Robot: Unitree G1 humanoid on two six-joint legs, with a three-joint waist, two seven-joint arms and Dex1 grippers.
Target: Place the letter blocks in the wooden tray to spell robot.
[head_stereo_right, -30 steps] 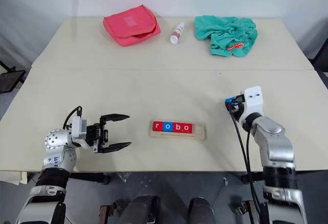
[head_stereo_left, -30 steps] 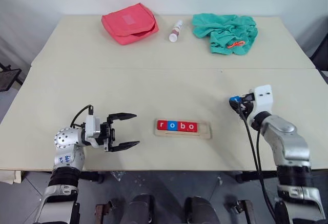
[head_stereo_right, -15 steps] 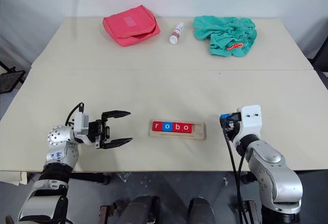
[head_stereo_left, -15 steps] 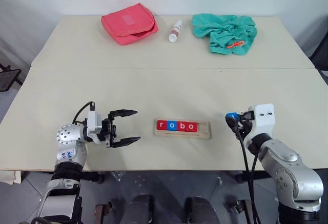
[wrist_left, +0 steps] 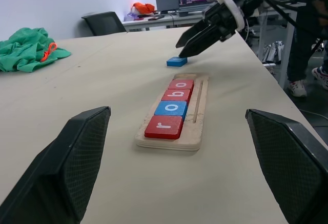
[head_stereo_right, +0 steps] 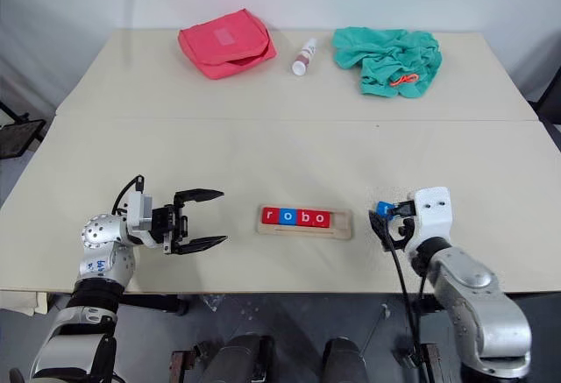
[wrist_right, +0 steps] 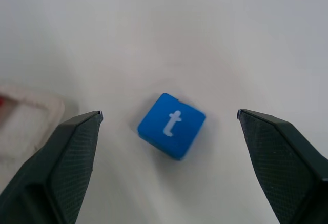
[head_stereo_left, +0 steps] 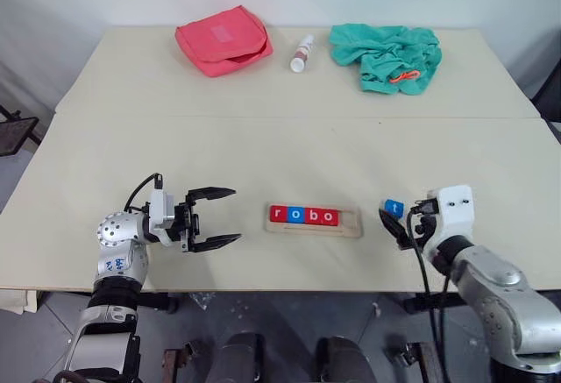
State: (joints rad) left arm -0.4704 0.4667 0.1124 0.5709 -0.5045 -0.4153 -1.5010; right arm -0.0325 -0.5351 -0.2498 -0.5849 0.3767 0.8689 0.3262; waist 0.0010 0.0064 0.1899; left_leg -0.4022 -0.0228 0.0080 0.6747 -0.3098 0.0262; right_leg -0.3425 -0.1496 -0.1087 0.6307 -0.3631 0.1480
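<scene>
The wooden tray (head_stereo_left: 351, 223) lies near the table's front edge. It holds four letter blocks (head_stereo_left: 302, 216) reading r, o, b, o, in red, blue, red, red, and its right end is bare. A blue t block (head_stereo_left: 394, 209) lies flat on the table just right of the tray. My right gripper (head_stereo_left: 394, 223) stands open over it, with the t block (wrist_right: 171, 125) between the spread fingers and touching neither. My left gripper (head_stereo_left: 235, 215) is open and empty left of the tray, pointing at the tray (wrist_left: 192, 143) along the row.
At the table's far edge lie a red pouch (head_stereo_left: 223, 39), a small bottle (head_stereo_left: 300, 53) and a green cloth (head_stereo_left: 386, 55). A seam (head_stereo_left: 263, 117) crosses the table between them and the tray. A person's legs (wrist_left: 300, 55) stand beyond the table's right end.
My right gripper came back toward the front edge with the blue t block, then opened. The block now lies loose on the table. The left gripper stayed put.
</scene>
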